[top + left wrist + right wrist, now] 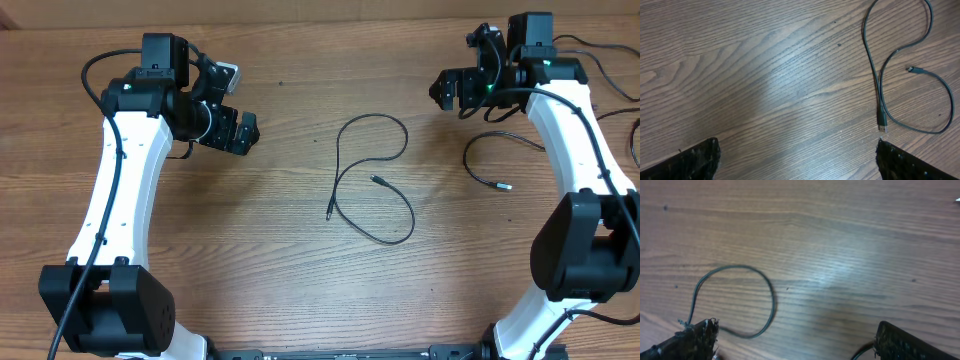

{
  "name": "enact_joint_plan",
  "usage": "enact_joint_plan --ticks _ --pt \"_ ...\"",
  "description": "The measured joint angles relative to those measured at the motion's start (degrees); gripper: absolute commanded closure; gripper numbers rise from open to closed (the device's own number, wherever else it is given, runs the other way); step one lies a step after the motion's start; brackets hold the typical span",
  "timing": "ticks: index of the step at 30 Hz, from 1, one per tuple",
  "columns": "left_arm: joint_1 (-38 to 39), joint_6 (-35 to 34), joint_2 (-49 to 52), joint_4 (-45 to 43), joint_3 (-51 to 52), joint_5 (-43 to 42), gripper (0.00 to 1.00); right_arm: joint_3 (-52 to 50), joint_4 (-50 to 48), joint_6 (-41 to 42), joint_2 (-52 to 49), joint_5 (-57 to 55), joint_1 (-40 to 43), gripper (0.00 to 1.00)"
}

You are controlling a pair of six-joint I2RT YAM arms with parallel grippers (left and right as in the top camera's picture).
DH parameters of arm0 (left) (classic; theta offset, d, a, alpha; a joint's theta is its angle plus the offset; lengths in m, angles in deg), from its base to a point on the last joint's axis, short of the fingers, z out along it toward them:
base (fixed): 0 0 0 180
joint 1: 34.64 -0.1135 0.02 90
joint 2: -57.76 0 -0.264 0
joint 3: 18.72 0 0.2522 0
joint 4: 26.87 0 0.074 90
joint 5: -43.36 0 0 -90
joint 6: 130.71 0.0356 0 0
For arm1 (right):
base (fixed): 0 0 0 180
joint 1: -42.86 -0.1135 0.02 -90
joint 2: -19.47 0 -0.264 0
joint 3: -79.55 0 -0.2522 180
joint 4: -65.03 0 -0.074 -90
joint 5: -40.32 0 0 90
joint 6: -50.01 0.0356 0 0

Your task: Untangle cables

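One thin black cable (372,180) lies in loose loops at the middle of the wooden table, its two plug ends apart; it also shows in the left wrist view (880,85). A second thin black cable (480,170) lies at the right beside the right arm, and a loop of the middle cable shows in the right wrist view (771,300). The two cables lie apart. My left gripper (240,130) is open and empty, left of the middle cable; its fingertips show in the left wrist view (797,160). My right gripper (445,92) is open and empty, above the table at the far right (797,340).
The wooden table (300,280) fills all views. More thin black cable runs along the far right edge. The arm bases stand at the front left (105,310) and front right (580,250).
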Motion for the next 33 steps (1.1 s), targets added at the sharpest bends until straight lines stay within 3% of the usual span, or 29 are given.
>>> enact_joint_plan --ticks 16,33 --pt "0.0 0.0 0.0 0.0 0.0 0.0 0.00 0.0 3.3 0.0 0.0 -5.6 -12.9 0.00" --pt "0.0 0.0 0.0 0.0 0.0 0.0 0.00 0.0 4.5 0.0 0.0 -6.3 -13.0 0.00"
